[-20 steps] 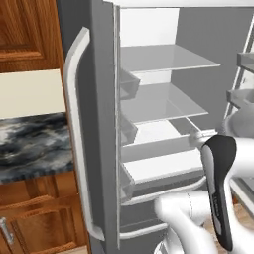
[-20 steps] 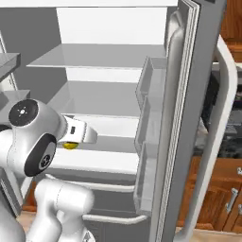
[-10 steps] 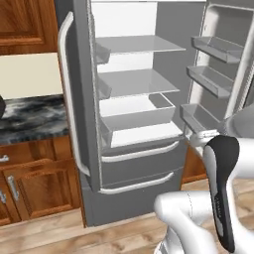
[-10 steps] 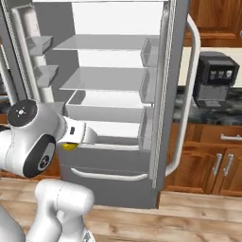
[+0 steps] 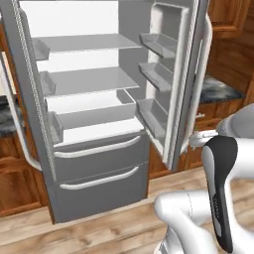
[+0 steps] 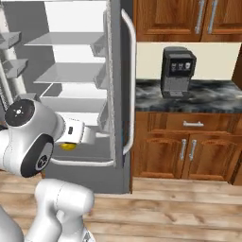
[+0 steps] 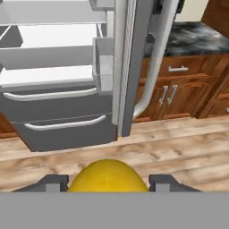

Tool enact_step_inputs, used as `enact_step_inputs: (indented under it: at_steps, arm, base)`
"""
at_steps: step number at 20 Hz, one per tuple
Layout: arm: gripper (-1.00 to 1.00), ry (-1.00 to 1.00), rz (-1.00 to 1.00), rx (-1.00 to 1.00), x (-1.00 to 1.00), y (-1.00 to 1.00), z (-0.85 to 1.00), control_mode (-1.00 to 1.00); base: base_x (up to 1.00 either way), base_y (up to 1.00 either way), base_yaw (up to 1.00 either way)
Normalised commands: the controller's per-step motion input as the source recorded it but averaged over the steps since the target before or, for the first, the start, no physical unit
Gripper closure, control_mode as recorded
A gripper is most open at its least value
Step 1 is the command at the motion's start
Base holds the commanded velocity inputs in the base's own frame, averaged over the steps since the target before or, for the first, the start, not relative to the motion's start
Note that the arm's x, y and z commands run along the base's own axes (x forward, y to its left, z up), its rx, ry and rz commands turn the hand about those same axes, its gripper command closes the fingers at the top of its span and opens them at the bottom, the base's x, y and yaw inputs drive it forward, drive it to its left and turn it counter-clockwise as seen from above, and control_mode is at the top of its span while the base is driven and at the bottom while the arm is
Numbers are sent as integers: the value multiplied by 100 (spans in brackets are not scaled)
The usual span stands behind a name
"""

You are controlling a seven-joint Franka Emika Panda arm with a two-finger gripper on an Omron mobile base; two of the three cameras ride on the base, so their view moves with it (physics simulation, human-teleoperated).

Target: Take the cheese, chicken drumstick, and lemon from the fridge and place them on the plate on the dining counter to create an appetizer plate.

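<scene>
My gripper [image 7: 109,184] is shut on the lemon [image 7: 107,175], a bright yellow ball filling the gap between the two dark fingertips [image 7: 53,182]. From the right base view the lemon [image 6: 68,146] peeks out under the white hand, in front of the fridge [image 6: 71,71]. The grey fridge [image 5: 94,124] stands with both doors swung open, and its white shelves look bare. In the hand view the fridge [image 7: 53,89] lies ahead at upper left. The cheese, chicken drumstick, plate and dining counter are out of view.
The fridge's right door [image 6: 120,85] with its curved handle juts toward me. Beside it runs a marbled wall counter [image 6: 198,97] with a black coffee machine [image 6: 177,71] and brown cabinets [image 6: 179,151] below. Bare wooden floor [image 7: 179,147] lies ahead.
Both base views have shifted: the base has pulled back from the fridge and turned, so the fridge looks smaller and farther. The lemon stays in the grip.
</scene>
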Motion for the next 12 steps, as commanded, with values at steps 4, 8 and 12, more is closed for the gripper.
enact_step_inputs:
  at_steps: [4,8,12]
  arm:
    - [100,0,0,0,0,0,0,100]
    - [100,0,0,0,0,0,0,100]
    - [100,0,0,0,0,0,0,100]
  base:
    - [-12,-100,-18]
    - [-17,-100,-21]
    - [-8,-100,-22]
